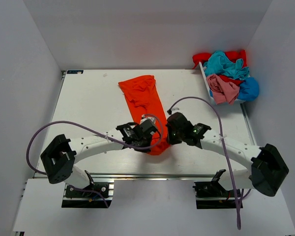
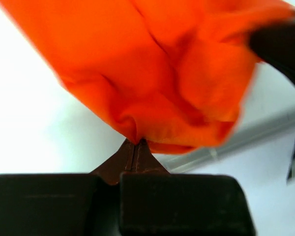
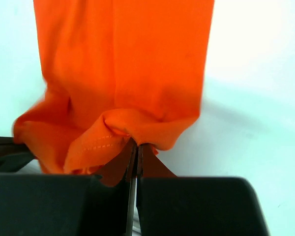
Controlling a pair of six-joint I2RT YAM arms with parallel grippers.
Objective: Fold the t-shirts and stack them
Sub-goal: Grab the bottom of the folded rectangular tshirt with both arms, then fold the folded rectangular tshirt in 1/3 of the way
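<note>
The left arm and the right arm are being held bent inward, wrists nearly meeting at lower centre. The left end effector is being pressed together on the near hem of the bright orange-red, soft cloth t-shirt. The right end effector is being clamped on that hem just beside it. The shirt is being stretched as a long, wrinkled strip over the white tabletop, its long axis running from lower centre toward upper centre-left. A crumpled heap of teal, pink, red and blue shirts is being shown at upper right.
</note>
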